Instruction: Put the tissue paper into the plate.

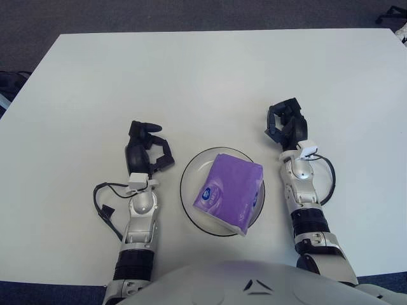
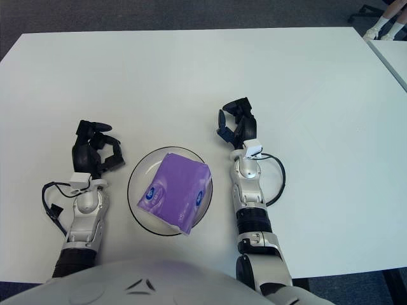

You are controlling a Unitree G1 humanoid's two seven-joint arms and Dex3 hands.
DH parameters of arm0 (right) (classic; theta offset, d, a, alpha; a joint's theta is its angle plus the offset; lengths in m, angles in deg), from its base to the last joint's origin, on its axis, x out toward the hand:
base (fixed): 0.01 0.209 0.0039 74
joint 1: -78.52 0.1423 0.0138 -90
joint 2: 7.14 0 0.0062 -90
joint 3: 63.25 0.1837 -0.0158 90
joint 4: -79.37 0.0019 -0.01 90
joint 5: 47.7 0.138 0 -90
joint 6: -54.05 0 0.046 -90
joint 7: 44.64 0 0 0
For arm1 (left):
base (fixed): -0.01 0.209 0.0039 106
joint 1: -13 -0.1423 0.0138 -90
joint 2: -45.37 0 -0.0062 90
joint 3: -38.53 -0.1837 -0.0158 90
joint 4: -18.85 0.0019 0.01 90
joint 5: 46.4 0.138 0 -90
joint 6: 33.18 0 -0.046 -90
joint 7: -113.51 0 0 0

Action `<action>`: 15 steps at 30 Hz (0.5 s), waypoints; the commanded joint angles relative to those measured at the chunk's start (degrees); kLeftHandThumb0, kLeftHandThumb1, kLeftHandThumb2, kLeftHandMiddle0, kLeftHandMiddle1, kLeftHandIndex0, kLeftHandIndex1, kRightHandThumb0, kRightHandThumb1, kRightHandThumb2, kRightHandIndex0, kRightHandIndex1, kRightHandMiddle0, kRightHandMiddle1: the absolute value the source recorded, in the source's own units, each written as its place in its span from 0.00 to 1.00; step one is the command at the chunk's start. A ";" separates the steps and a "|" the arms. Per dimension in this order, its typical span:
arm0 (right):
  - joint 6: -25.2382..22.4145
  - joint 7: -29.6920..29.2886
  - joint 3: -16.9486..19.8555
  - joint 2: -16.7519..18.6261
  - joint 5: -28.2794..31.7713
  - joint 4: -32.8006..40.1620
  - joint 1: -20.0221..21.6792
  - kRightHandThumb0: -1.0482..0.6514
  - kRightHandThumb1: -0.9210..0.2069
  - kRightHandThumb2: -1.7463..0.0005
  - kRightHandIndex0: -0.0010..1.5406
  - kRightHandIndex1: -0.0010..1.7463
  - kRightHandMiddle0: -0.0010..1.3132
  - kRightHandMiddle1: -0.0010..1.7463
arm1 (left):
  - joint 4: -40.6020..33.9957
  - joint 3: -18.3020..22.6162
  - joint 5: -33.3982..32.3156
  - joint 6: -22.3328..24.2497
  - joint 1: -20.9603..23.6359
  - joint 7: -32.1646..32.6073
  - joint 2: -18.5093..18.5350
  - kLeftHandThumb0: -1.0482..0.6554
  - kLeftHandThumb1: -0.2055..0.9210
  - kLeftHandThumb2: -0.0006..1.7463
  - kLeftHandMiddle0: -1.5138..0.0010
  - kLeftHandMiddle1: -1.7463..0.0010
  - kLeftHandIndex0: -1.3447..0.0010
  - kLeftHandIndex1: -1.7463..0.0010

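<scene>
A purple tissue pack (image 1: 230, 190) lies inside a clear glass plate (image 1: 191, 171) at the near middle of the white table. One corner of the pack hangs over the plate's near rim. My left hand (image 1: 147, 147) shows to the left of the plate, fingers loosely curled and holding nothing. My right hand (image 1: 286, 124) shows to the right of the plate and a little farther back, fingers relaxed and empty. Neither hand touches the pack or the plate.
The white table (image 1: 210, 82) stretches far back and to both sides. Cables loop beside each wrist (image 1: 102, 203). Dark floor lies past the table's far edge.
</scene>
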 commanded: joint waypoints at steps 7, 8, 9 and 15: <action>-0.80 -1.92 0.69 1.88 0.59 -6.71 -4.82 0.37 0.34 0.40 0.47 0.83 0.33 1.00 | 5.66 -0.14 0.74 1.91 -5.39 -0.17 -0.20 0.61 0.41 0.79 0.54 0.03 0.69 0.00; -0.63 -2.14 0.69 2.10 0.58 -7.24 -4.97 0.37 0.34 0.40 0.47 0.84 0.33 1.00 | 5.68 -0.13 0.72 1.90 -5.41 -0.20 -0.18 0.61 0.41 0.80 0.54 0.03 0.69 0.00; 0.14 -2.60 0.68 2.46 0.40 -8.73 -5.31 0.37 0.34 0.40 0.46 0.84 0.33 1.00 | 5.76 -0.14 0.71 1.80 -5.42 -0.27 -0.13 0.61 0.41 0.80 0.55 0.03 0.69 0.00; 1.91 -3.39 0.71 3.14 0.36 -11.74 -6.12 0.37 0.35 0.39 0.46 0.86 0.34 1.00 | 5.77 -0.22 0.59 1.58 -5.59 -0.55 0.00 0.61 0.41 0.80 0.55 0.02 0.69 0.00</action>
